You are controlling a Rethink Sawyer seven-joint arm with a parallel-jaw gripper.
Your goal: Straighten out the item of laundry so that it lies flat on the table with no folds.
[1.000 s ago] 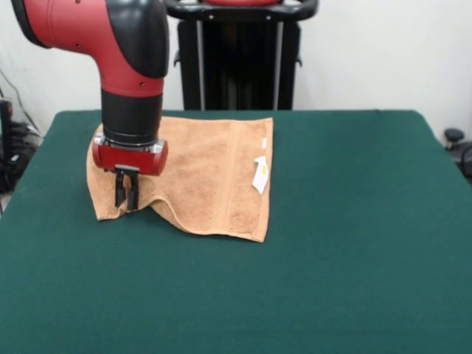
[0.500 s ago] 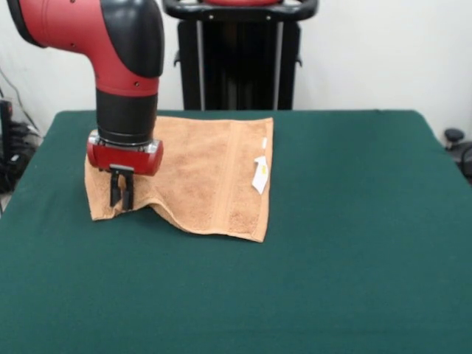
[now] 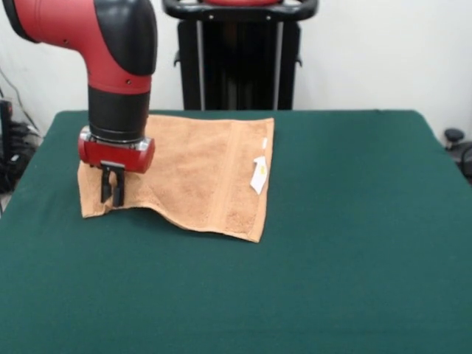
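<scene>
The orange-tan towel lies on the dark green table left of centre, with a woven band near its right edge and a white care tag on that edge. My gripper hangs from the red and black arm over the towel's near left corner. Its black fingers are close together and pinch the cloth there, lifting it slightly. The towel's near edge runs wavy from that corner to the near right corner. The arm hides part of the towel's left side.
The black pedestal stands behind the table's far edge. A dark object sits off the table at the right. Dark equipment shows past the table's left edge.
My gripper has moved left and slightly away from the front edge, dragging the towel's near left corner with it. The fold along the near edge has flattened somewhat.
</scene>
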